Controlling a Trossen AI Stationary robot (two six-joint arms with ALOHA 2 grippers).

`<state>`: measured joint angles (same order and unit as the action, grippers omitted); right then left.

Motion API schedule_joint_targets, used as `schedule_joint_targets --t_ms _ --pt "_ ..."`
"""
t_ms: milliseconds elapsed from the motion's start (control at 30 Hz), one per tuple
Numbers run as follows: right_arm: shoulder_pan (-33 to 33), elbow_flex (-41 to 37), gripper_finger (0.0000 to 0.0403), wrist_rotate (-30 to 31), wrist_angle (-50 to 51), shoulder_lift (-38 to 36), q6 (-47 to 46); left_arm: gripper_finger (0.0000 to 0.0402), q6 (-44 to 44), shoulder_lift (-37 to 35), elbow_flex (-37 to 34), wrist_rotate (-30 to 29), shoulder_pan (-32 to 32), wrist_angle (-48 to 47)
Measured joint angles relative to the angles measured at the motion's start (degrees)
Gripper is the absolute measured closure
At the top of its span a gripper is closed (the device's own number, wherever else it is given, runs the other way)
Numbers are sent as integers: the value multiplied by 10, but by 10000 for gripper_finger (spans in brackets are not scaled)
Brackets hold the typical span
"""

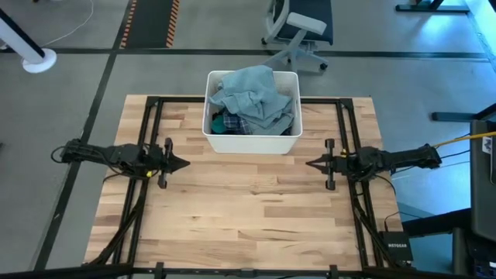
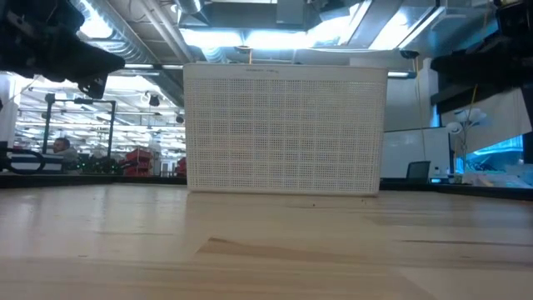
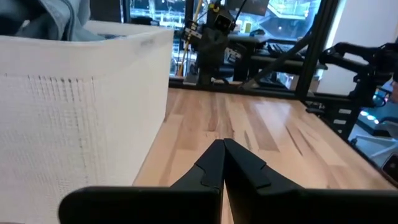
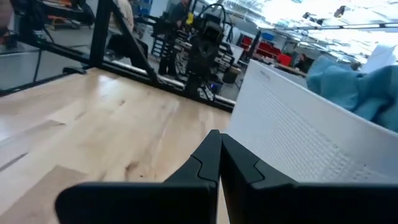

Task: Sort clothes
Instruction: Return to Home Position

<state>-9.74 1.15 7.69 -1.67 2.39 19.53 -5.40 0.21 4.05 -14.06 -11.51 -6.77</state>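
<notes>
Left of the white rectangular plastic bin [image 1: 252, 143], just past its near wall: left gripper [image 1: 184, 163], two dark fingers [image 3: 208, 168] pressed together to a point, nothing held, tip aimed at the middle of the light wooden plank table [image 1: 248, 225]. In the left wrist view the gripper [image 3: 224, 146] hangs over bare wood, with the bin's perforated wall [image 3: 74, 106] close beside it and not touching. Right of the bin, mirrored: right gripper [image 1: 310, 163], fingers likewise together, empty, tip facing the left one across the open wood. The right wrist view shows the same closed pair [image 4: 219, 137] with the bin wall [image 4: 298, 143] alongside. The grippers are well apart from each other, and both arms stretch outward from the bin toward the table's side edges. The soft fabric clothes [image 1: 249, 105] are all inside the bin. A light blue denim garment [image 1: 252, 89] is heaped on top and rises above the rim, visible over the wall from both wrist views [image 3: 59, 15] [image 4: 348, 78]. Under it, toward the near wall, is blue plaid fabric [image 1: 249, 124], and a dark teal piece [image 1: 220, 122] sits at the bin's near-left corner. In the low view the bin [image 2: 283, 129] stands flat on the wood. Beyond the bin, off the table: a dark office chair with a white base [image 1: 298, 31].
</notes>
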Motion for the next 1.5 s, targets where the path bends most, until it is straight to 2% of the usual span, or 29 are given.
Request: schedule_joint_targets --t_ms 300,533,833,1500 --pt "0 -7 389 -12 -3 1 -45 399 -2 0 -5 4 0 5" --pt "0 -7 389 -39 3 1 25 398 16 0 -5 5 0 5" --pt "0 -7 389 -39 4 1 20 398 49 0 -5 2 0 4" --pt "0 -7 388 -36 4 1 20 398 40 0 -6 1 0 3"
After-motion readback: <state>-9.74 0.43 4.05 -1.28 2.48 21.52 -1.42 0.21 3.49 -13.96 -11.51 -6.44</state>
